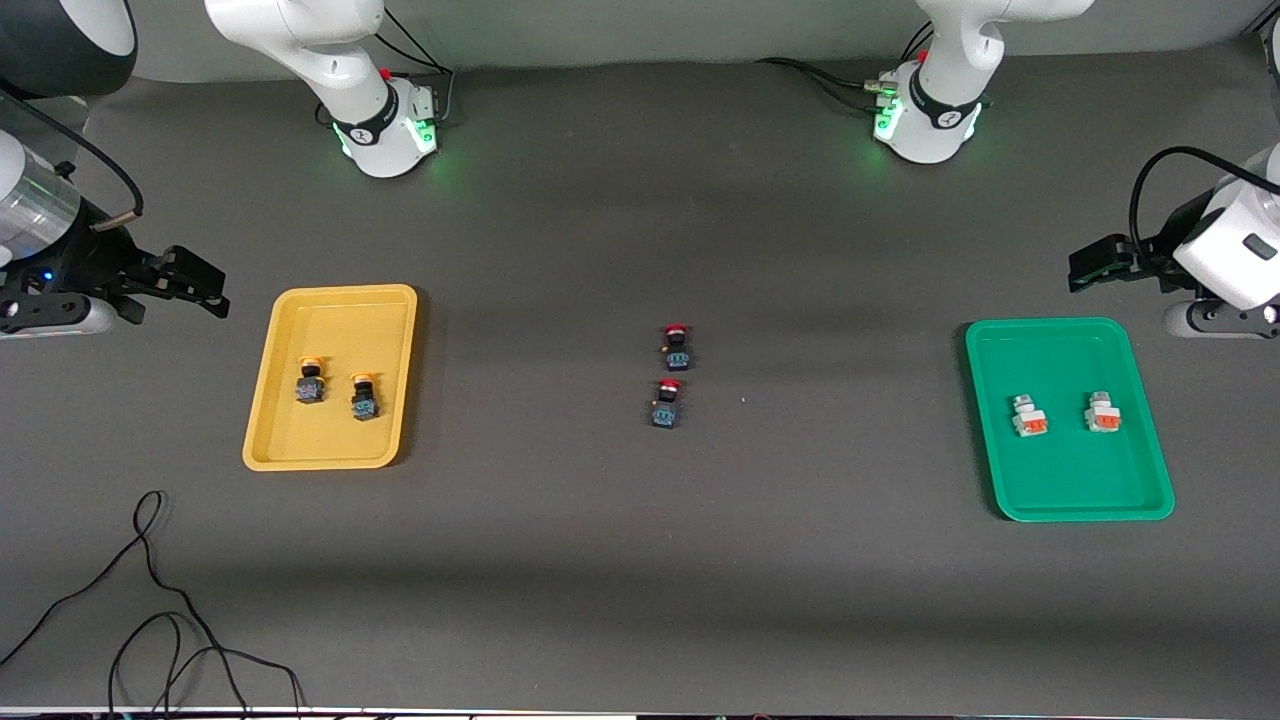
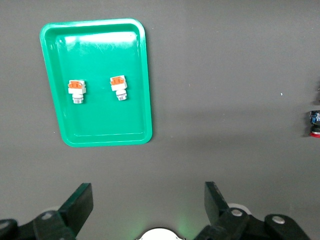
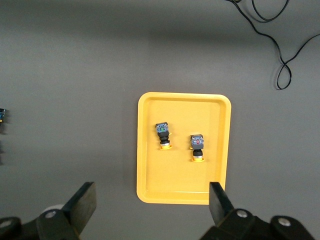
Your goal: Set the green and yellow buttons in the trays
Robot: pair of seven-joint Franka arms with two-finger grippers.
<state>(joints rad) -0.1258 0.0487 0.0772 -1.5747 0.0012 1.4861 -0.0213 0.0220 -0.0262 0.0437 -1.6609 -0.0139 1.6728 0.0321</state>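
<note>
Buttons (image 1: 310,380) sit in both trays (image 1: 300,455); I'd keep left gripper (image 2: 145,205) and right gripper (image 3: 152,205) wide open, empty, clear.

A shallow yellow tray (image 1: 262,420) with a raised rim and rounded corners is set toward the right arm's end of the table. Two black buttons with yellow caps (image 1: 310,381) (image 1: 364,396) are laid on their sides in it, side by side, apart. A like green tray (image 1: 1070,502) is set toward the left arm's end. Two pale grey buttons with orange-red blocks (image 1: 1029,416) (image 1: 1101,412) are laid in it, side by side, apart
</note>
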